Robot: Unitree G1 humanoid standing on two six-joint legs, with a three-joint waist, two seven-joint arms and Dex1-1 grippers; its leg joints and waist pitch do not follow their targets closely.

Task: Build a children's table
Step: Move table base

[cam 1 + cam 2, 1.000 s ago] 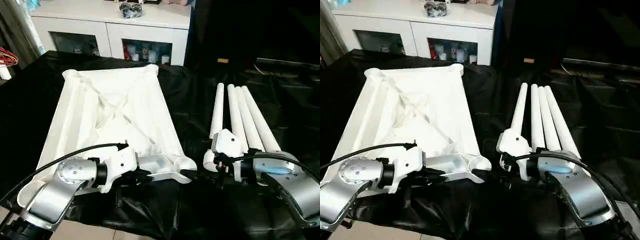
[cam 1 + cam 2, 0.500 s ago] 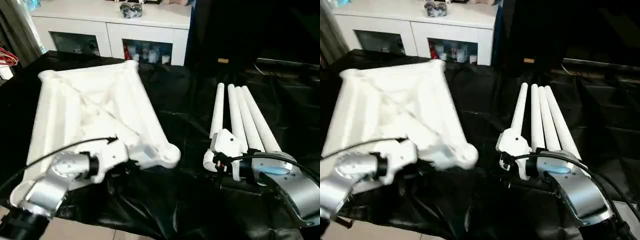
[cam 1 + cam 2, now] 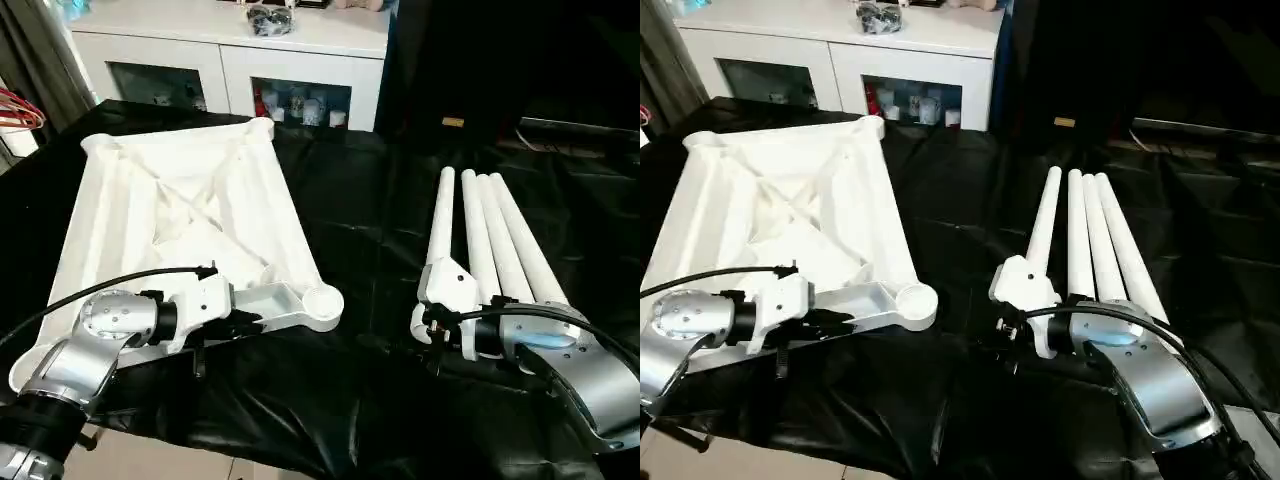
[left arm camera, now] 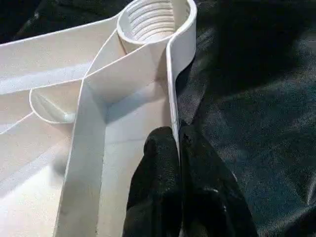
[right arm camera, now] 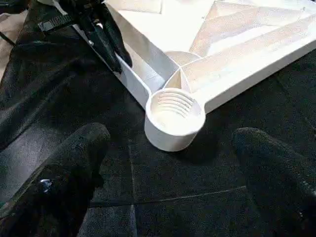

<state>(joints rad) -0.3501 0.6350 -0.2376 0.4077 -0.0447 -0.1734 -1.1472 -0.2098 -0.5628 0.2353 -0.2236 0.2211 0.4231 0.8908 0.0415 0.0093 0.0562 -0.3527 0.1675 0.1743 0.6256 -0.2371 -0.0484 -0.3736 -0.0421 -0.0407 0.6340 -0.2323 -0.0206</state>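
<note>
Two low arms: left gripper (image 4: 178, 148) jaws pinching tabletop (image 3: 180, 215) rim, right gripper (image 5: 168, 173) jaws wide apart.

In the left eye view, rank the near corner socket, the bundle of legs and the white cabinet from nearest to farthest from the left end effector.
1. Near corner socket: just beside the left end effector, on the tabletop rim it grips.
2. Bundle of legs: across the black cloth, on the robot's right.
3. White cabinet: at the back, beyond the tabletop's far edge.
</note>
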